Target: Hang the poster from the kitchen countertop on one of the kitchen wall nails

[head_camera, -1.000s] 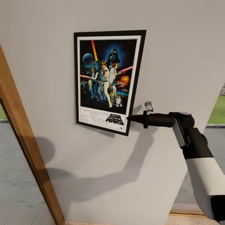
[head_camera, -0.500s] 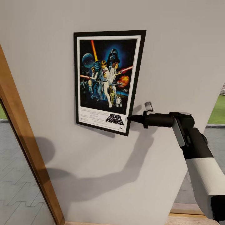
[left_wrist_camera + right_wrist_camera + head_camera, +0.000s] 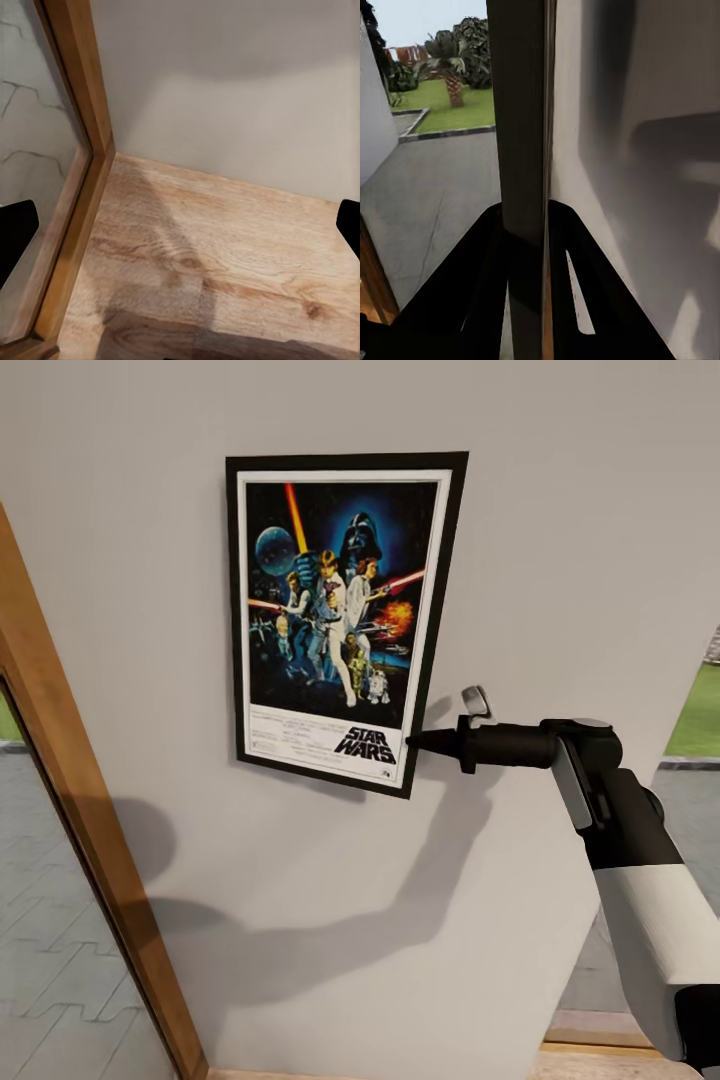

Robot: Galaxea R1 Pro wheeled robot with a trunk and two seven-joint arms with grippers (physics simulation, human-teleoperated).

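Wall (image 3: 560, 510): pale grey, facing me.
Poster (image 3: 335, 620): flat against the wall, my right hand (image 3: 415, 740) clamped on its lower right edge.
Left hand (image 3: 180, 225): fingers spread, empty, over wood floor (image 3: 225, 255).
Risk: releasing before it catches a nail drops it.

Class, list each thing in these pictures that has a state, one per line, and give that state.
poster: upright against the wall, gripped at its lower right edge.
right claw: shut on the poster's edge, frame between its fingers.
left claw: open, fingers wide apart, nothing held, over the wooden floor.
wall: plain, bearing the arm's shadow.
wooden door frame: standing beside the wall.
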